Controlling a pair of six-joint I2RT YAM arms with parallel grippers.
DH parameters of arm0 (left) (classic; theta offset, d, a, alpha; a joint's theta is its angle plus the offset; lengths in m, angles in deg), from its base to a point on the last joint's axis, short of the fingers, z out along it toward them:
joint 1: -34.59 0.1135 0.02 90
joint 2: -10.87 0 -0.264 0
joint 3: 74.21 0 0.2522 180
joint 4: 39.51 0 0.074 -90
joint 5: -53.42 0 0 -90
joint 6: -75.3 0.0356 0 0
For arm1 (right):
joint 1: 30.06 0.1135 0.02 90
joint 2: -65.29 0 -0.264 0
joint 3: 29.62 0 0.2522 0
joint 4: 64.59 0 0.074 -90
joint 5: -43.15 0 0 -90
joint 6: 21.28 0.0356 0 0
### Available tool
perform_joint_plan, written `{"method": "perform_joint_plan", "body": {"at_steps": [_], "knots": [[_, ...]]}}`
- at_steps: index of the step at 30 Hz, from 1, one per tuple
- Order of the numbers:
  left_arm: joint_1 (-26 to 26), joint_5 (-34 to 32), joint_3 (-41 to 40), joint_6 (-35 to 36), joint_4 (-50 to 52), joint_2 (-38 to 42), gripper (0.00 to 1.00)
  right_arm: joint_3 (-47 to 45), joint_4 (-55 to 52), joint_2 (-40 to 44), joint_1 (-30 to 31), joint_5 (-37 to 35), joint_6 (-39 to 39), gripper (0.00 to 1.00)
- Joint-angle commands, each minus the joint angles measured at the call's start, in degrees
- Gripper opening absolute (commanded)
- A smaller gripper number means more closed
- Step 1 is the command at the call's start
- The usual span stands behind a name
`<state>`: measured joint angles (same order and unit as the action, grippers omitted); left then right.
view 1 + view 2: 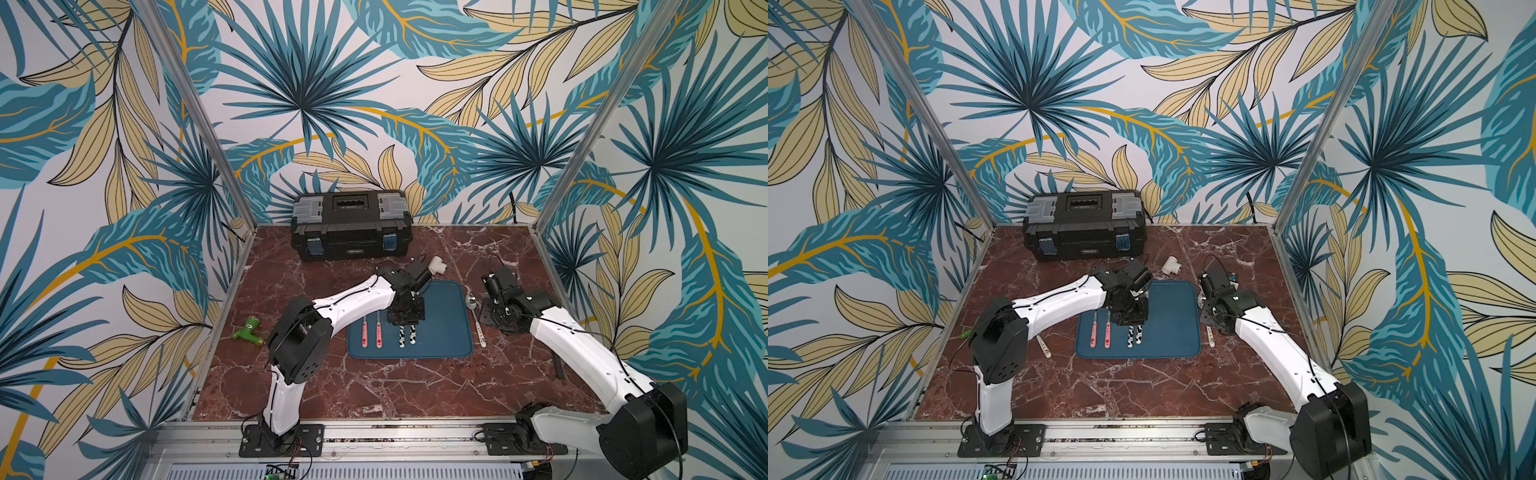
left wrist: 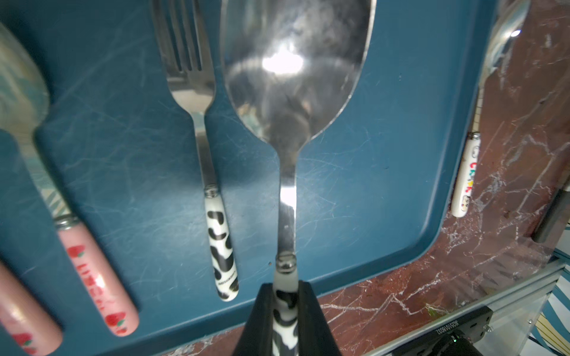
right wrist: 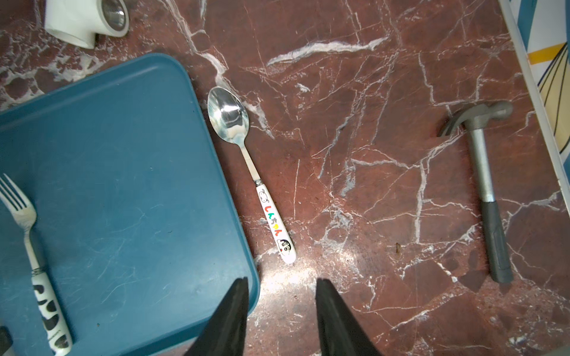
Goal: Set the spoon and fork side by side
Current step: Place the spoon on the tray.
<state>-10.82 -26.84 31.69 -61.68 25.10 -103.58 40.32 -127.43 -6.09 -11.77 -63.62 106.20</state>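
With left pincer (image 2: 285, 311) clenched on spoon (image 2: 293, 77), lower it flat, parallel to fork (image 2: 202, 148) just beside

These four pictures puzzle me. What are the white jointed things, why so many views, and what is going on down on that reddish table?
The white jointed things are two robot arms bolted to the front of the marble table. Two pictures look down from above, side by side like a pair of eyes. The other two come from small cameras on each arm's wrist.

On the table lies a blue tray. On it are a pink-handled pair of cutlery and a cow-patterned fork. The left gripper is shut on the handle of the matching cow-patterned spoon, holding it right beside that fork.

The right gripper is open and holds nothing. Near it, off the tray, lies a cartoon-handled spoon. Also around are a hammer, a white pipe piece, a green toy and a black toolbox.
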Motion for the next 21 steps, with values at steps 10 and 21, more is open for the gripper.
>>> {"method": "perform_joint_plan", "body": {"at_steps": [10, 21], "knots": [[-1.3, -2.2, 7.8, -3.4, 0.8, -6.5, 0.1, -3.1, 2.2, 1.9, -2.3, 2.9, -3.1, 0.43], [-1.1, -2.9, 8.5, -4.0, 0.6, -8.8, 0.1, -3.7, 2.6, 2.0, -3.7, 4.1, -3.8, 0.43]]}}
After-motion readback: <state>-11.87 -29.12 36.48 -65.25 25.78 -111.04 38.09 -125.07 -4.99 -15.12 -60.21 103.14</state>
